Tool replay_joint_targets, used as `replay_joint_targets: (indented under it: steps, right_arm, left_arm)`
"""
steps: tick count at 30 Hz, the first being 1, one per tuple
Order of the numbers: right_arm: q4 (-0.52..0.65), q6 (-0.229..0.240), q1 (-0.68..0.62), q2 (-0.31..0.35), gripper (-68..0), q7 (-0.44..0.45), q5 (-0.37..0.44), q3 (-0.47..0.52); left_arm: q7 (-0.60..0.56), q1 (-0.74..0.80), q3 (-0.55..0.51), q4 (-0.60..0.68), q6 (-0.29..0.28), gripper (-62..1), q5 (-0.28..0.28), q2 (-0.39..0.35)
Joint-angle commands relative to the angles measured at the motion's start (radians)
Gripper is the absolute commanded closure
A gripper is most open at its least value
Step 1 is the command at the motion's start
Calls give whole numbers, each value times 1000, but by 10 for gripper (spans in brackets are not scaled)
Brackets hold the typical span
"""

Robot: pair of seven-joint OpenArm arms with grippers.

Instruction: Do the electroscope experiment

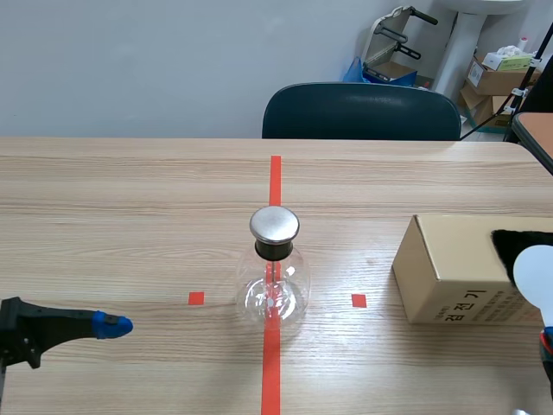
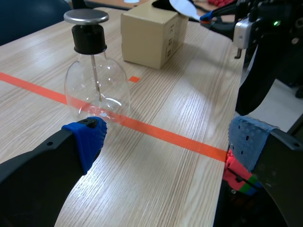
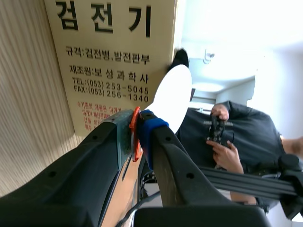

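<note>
The electroscope point(image 1: 273, 277), a clear glass flask with a black neck and a round metal cap point(image 1: 275, 224), stands on the red centre line. In the left wrist view the electroscope point(image 2: 97, 85) is just ahead of one blue pad point(image 2: 87, 139) of my left gripper point(image 2: 165, 142), which is open with nothing in it. That left gripper point(image 1: 112, 326) is held above the table's left. My right gripper point(image 3: 136, 127) is shut on the orange handle of a white oval paddle point(image 3: 173, 97). The paddle point(image 1: 536, 272) hangs against the cardboard box point(image 1: 458, 268) at the right.
Something black and fuzzy point(image 1: 518, 238) lies on top of the box. A dark chair point(image 1: 361, 112) stands behind the table's far edge. Beyond the paddle in the right wrist view, a person's hands point(image 3: 222, 144) hold a device. Boxes point(image 1: 497, 82) are stacked at the back right.
</note>
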Motion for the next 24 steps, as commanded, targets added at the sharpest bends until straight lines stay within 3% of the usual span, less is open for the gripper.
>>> replay_joint_targets:
  steps: [1,3,5,8,10,13,19,24]
  right_arm:
    - [8,-47,0,14,-10,-60,8,2]
    - [8,-47,0,14,-10,-135,8,2]
    - [8,-47,1,14,-10,-177,8,2]
    - [8,-47,1,14,-10,-141,7,2]
    - [8,-47,1,14,-10,-74,7,2]
    - [8,-47,1,14,-10,-29,7,2]
    - [8,-47,1,14,-10,-33,4,2]
    - [24,-47,-2,14,-10,-33,-4,2]
  left_arm:
    - [16,-19,-6,22,7,-550,-6,15]
    - [55,-33,-6,22,10,-516,-6,29]
    - [90,-47,-6,22,22,-421,-6,43]
    - [134,-61,-6,22,64,-268,-6,67]
    - [151,-64,-6,22,95,-207,-6,84]
    - [180,-72,-6,22,128,-190,-6,119]
    - [307,-97,-6,18,175,-190,2,218]
    - [373,-117,-6,-32,239,-190,43,304]
